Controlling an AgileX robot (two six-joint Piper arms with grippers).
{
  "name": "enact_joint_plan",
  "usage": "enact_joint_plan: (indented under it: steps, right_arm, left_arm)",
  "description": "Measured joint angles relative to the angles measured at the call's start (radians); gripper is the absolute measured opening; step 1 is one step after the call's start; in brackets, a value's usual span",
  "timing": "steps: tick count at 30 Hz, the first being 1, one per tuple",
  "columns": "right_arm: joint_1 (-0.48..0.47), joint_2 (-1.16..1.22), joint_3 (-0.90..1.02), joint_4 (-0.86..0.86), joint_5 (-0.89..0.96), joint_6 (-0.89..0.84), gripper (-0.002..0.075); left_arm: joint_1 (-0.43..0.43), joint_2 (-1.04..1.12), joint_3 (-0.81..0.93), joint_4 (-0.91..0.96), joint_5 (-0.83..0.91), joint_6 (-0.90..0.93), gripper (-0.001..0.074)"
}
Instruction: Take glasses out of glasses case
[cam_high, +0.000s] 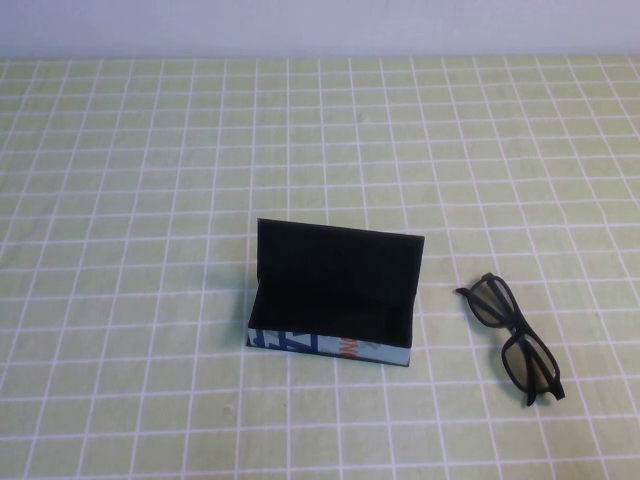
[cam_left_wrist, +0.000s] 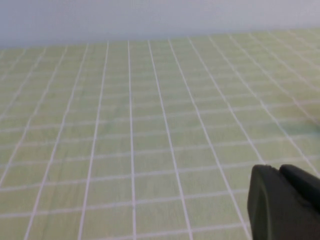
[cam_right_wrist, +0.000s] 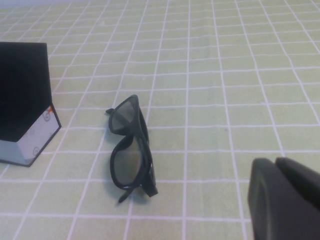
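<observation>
Case (cam_high: 335, 296): stands on the tabletop (cam_high: 130, 200) near the middle of the high view, lid flipped up and upright behind the tray; interior black; front side white with blue and orange print. The right wrist view shows one end of it (cam_right_wrist: 25, 105).

Glasses (cam_high: 513, 337): lie on the tabletop to the right of the case, outside it and apart from it, arms folded, frame running diagonally toward the robot's side. In the right wrist view (cam_right_wrist: 131, 146) the dark lenses lie flat, with nothing touching them.

Tabletop: green with a white grid.

Left tool (cam_left_wrist: 285, 202): absent from the high view; only a dark part of it shows at the edge of the left wrist view, above bare tabletop. It is closed.

Right tool (cam_right_wrist: 285, 200): absent from the high view; a dark part shows at the edge of the right wrist view, near the glasses but clear of them. It is closed.
</observation>
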Motion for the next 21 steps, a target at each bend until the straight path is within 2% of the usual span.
enact_joint_plan:
  steps: [4,21]
  right_arm:
    - [0.0,0.0,0.0,0.0,0.0,0.0,-0.0018]
    - [0.0,0.0,0.0,0.0,0.0,0.0,-0.0018]
  left_arm:
    - [0.0,0.0,0.0,0.018,0.125,0.0,-0.0004]
    - [0.0,-0.004,0.0,0.034,0.142,-0.001,-0.0004]
